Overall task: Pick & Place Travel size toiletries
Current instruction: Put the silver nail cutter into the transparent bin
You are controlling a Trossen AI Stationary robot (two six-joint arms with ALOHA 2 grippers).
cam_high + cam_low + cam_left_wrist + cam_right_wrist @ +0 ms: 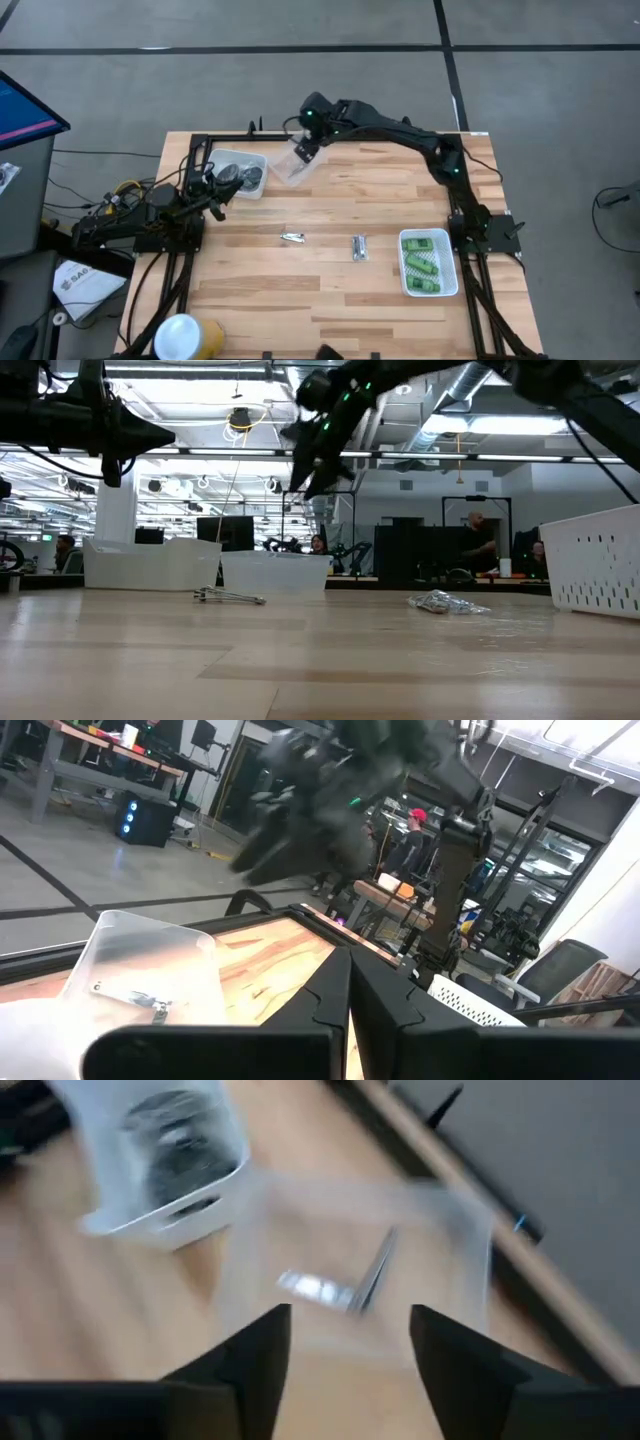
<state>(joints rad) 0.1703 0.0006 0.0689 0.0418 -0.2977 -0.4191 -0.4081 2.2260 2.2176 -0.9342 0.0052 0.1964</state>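
Two dark arms stand over the light wooden plank worktop (330,190). The right pincer (306,140) hangs above the far edge, directly over a clear plastic tub (293,165) that sits near that edge; in the right wrist view its two dark fingers (250,1365) are spread apart with nothing between them, and the tub (380,1270) below holds tiny silver metal grooming tools (345,1285). The left pincer (218,190) sits at the left edge, just beside a white rectangular tray (238,172) near the far left corner; its fingers (330,1000) are pressed together and empty. Dark grey round flat jars (240,176) lie inside that tray. Bright green little bottles (424,262) lie in a white mesh basket (429,291) near the right edge. Two further silver grooming tools rest on bare wood near the middle: a small silver clipper-like piece (292,237) and a silver wrapped piece (359,247), apart from each other. A yellow and white object (188,338) lies at the near left corner.
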